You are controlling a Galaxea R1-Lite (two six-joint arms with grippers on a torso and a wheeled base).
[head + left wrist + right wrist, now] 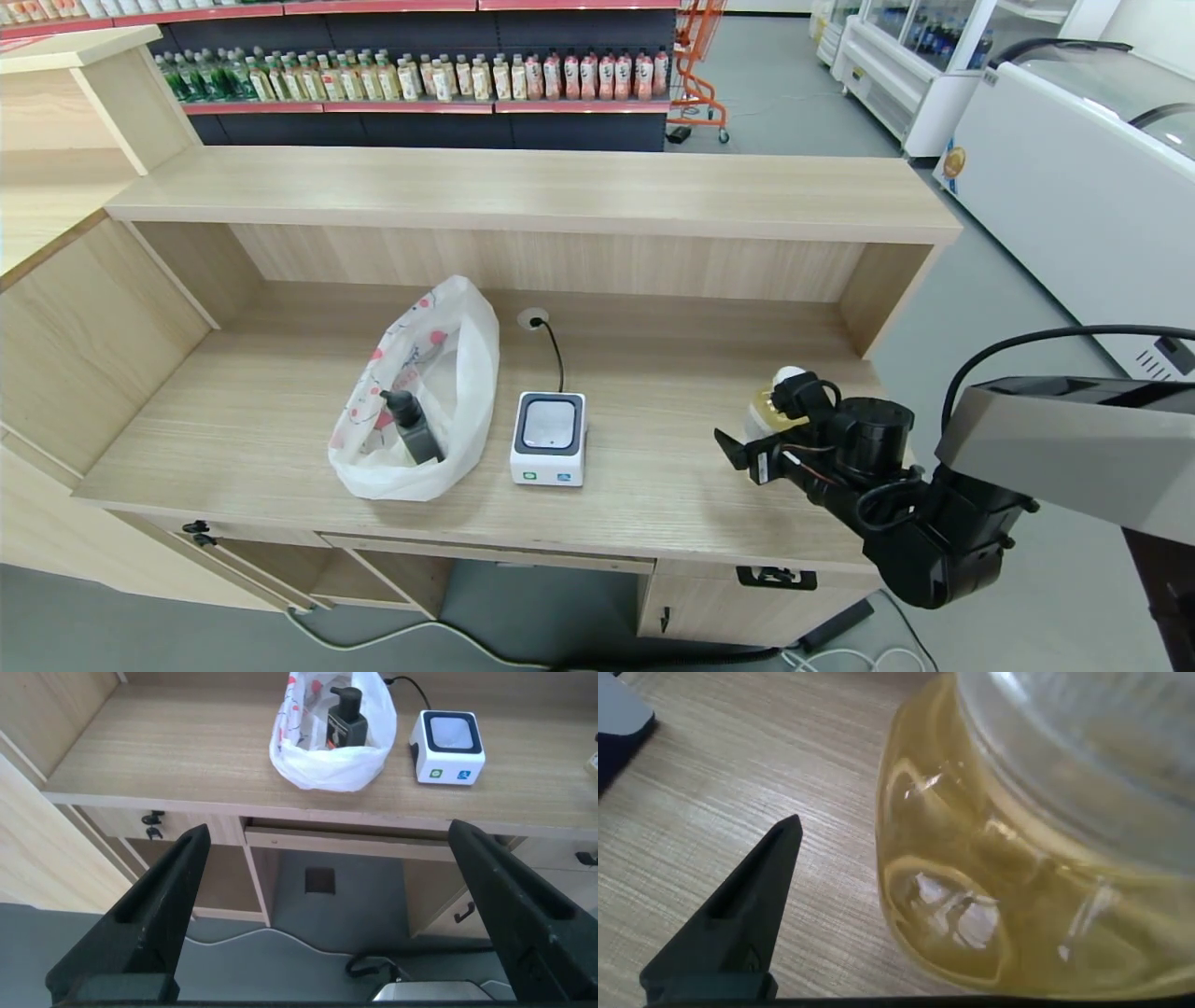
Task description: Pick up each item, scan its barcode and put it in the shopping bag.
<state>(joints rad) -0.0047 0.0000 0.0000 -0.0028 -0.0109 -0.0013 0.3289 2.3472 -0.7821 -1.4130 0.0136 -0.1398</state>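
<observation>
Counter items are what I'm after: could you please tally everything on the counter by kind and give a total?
Bag: 1
Scanner: 1
Bottles: 2 (black bottle in the bag, yellow bottle apart at the right)
Total: 4

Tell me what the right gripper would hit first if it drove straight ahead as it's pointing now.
The yellow bottle: it stands directly ahead of the right gripper on the counter, very close, though exact depth is unclear.
</observation>
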